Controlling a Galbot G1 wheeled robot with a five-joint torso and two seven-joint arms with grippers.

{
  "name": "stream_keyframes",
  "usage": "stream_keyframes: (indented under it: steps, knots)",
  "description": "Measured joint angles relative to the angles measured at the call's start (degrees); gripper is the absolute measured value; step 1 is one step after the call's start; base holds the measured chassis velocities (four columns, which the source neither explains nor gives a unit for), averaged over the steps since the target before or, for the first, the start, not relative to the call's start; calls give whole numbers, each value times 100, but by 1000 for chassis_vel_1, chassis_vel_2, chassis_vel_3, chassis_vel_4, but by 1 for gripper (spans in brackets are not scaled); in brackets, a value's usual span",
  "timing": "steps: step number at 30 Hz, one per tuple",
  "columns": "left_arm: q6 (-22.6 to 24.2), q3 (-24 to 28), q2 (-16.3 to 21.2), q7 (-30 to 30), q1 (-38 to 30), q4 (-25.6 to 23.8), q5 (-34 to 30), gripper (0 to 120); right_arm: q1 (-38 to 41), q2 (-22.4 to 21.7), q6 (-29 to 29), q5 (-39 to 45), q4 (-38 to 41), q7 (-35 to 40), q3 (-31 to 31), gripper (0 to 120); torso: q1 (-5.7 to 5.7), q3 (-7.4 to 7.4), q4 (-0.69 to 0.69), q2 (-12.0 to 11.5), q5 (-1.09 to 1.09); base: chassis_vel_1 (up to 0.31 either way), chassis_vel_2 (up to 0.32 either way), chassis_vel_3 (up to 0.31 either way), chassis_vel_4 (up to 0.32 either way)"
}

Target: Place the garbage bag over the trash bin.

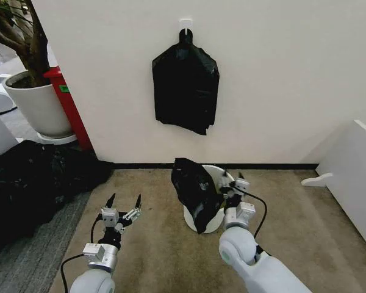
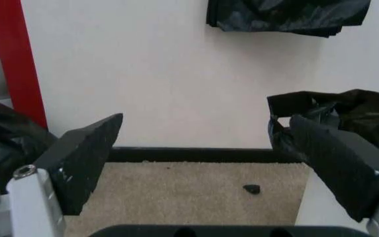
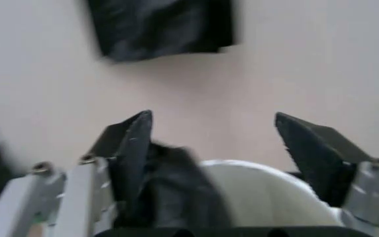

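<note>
Fitting step, partly done: garbage bag (image 1: 195,192) draped over trash bin (image 1: 222,183), right gripper (image 1: 233,182) wide open at rim, left gripper (image 1: 123,207) spread, idle; remaining rim needs covering.

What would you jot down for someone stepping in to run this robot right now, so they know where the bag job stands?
Left gripper: open, holding nothing, hovering over the carpet to the bin's left.
Right gripper: open, at the bin's right rim, gripping nothing.
The small round cream-white plastic trash bin stands on the carpet near the wall.
The thin glossy black garbage bag is draped over the bin's left side and hangs down its outside.
Done: the bag has reached the bin.
Left: open the bag's mouth and pull it around the whole rim; the right part of the rim is bare.
</note>
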Motion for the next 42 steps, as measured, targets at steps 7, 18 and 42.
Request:
stream_keyframes:
  steps: [7, 18, 42]
  knots:
    - [28, -48, 0, -29, 79, -94, 12, 100, 757, -104, -2064, 259, -407, -422, -280, 97, 0, 0, 0, 0, 0, 0, 0, 0, 0]
    - [293, 39, 15, -163, 22, -286, -375, 100, 847, 5, -2159, -592, -950, -573, -234, 64, 0, 0, 0, 0, 1, 0, 0, 0, 0]
    - [2551, 2161, -253, -1705, -1870, 303, -2871, 100, 788, 124, -1252, -3077, -1732, -1381, 49, 0, 0, 0, 0, 0, 2, 0, 0, 0, 0]
